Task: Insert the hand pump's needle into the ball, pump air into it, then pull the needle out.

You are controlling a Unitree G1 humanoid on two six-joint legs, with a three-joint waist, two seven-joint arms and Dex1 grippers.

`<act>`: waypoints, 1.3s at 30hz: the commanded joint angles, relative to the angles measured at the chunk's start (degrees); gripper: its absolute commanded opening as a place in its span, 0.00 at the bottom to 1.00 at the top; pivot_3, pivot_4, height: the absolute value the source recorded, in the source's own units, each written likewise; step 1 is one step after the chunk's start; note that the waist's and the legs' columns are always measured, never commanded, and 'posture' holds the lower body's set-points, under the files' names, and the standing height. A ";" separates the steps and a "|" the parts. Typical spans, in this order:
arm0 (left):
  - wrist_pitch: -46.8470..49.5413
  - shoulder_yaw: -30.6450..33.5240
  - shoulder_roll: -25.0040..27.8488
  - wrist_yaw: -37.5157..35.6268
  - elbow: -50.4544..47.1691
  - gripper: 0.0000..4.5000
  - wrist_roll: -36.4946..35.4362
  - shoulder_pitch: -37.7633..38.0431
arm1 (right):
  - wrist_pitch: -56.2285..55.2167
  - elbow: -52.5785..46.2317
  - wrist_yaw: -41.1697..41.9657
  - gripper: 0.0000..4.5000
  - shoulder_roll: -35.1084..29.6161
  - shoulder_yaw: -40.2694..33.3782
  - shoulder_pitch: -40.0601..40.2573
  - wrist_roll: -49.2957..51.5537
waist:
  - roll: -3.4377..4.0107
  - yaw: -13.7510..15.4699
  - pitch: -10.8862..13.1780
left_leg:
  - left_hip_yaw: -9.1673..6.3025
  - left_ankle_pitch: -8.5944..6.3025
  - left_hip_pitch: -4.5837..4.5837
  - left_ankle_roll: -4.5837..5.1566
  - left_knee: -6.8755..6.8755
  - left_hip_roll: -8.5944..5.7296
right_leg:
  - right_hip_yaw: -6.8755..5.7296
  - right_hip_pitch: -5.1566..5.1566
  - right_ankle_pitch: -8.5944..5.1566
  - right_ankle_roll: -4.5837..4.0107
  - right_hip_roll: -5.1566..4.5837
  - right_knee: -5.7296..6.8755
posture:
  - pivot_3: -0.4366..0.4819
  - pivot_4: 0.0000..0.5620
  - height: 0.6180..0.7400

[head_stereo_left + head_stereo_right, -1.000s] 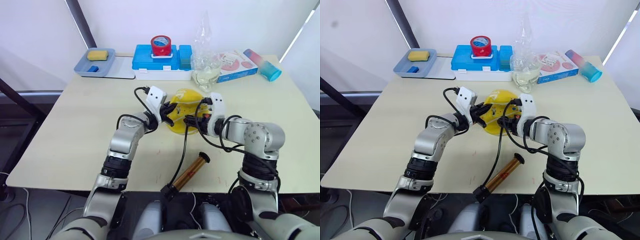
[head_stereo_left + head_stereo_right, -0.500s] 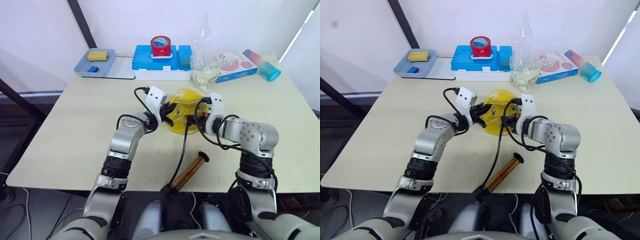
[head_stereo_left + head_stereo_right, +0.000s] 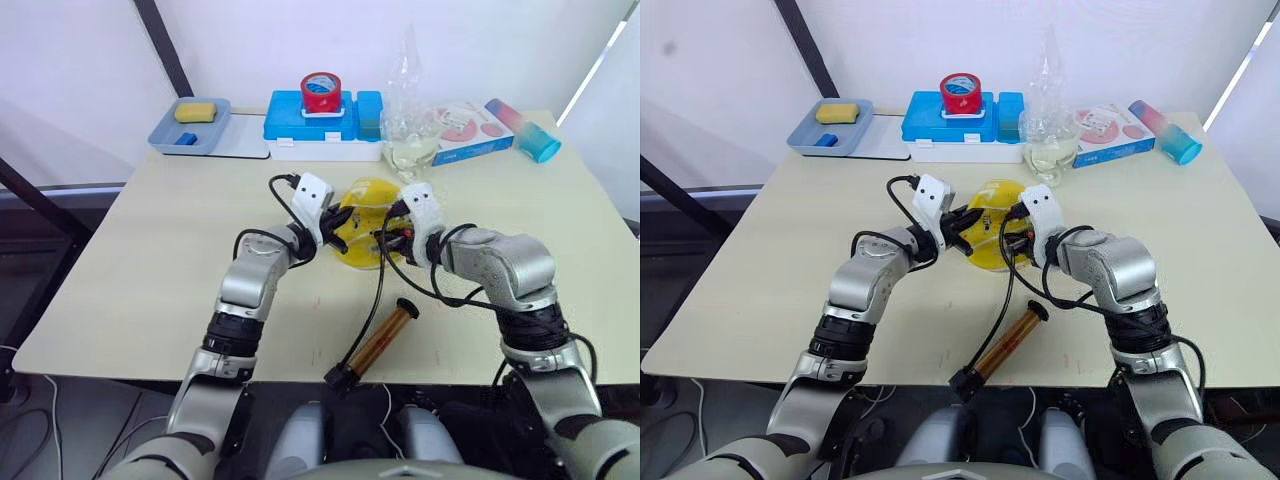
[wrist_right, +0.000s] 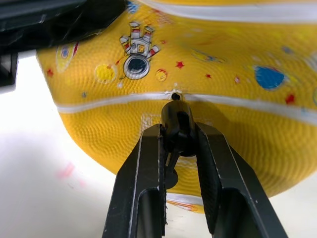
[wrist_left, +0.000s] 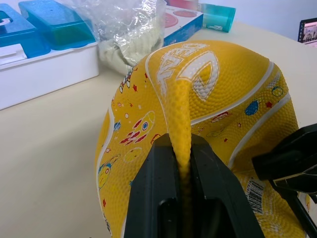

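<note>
While sagging, the ball (image 5: 218, 94) shows a pinched yellow fold.

Needle (image 4: 175, 97) pin hidden at ball (image 4: 208, 74) valve, ball's underside cut off

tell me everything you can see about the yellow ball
The ball is yellow pebbled rubber with white seam lines, white lettering and small printed rockets, planets and stars. It is deflated and sagging, resting on the table in front of the blue box. The left end effector pinches a raised fold of its skin. The right end effector holds the needle fitting right at the valve hole on a white seam.
</note>
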 commanded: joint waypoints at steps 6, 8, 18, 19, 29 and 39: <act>1.64 -3.39 -0.45 -2.52 1.23 0.00 -0.25 0.50 | -4.94 -0.83 6.83 0.08 -7.85 12.65 -6.04 -4.52 | -0.01 0.09 0.00 | -0.07 -0.05 -0.01 0.08 0.01 -0.01 | -0.04 0.02 -0.01 0.01 0.00 -0.03 | 0.48 0.27 0.97; 1.73 -3.63 -0.35 -3.21 1.42 0.00 -0.35 0.39 | -4.99 -0.12 7.59 0.08 -8.00 13.69 -7.26 -5.17 | -0.01 0.07 0.00 | -0.07 -0.04 -0.02 0.06 0.01 -0.01 | -0.04 0.03 -0.01 0.01 0.00 -0.04 | 0.48 0.27 0.97; 1.47 -4.16 -0.33 -4.78 2.26 0.00 -0.50 -0.13 | 0.69 3.84 5.63 0.08 -2.19 12.18 -7.73 -5.90 | -0.04 -0.10 -0.02 | -0.09 -0.04 0.06 0.07 0.01 0.01 | -0.04 0.07 -0.01 0.00 0.00 0.02 | 0.48 0.27 0.97; 1.54 -4.21 -0.32 -4.95 2.25 0.00 -0.59 -0.13 | 0.85 4.11 5.45 0.08 -1.85 12.16 -7.64 -6.13 | -0.04 -0.15 -0.02 | -0.08 -0.04 0.11 0.08 0.01 0.01 | -0.04 0.10 -0.01 0.00 0.00 0.02 | 0.48 0.27 0.97; 2.67 -4.97 -0.09 -6.82 2.38 0.00 -1.37 -0.19 | -0.42 10.77 4.23 0.08 2.17 11.88 -9.39 -8.76 | -0.04 -1.29 -0.02 | -0.18 -0.09 0.90 0.15 -0.03 0.05 | -0.06 0.85 -0.03 0.00 0.04 -0.02 | 0.48 0.27 0.97; 3.37 -5.69 0.64 -8.13 3.13 0.00 -1.74 0.18 | -2.90 18.10 4.61 0.08 5.98 12.08 -12.25 -11.07 | -0.22 -1.61 -0.19 | -0.25 -0.10 1.03 0.14 -0.06 0.15 | -0.04 0.87 -0.03 -0.01 0.10 0.00 | 0.48 0.27 0.97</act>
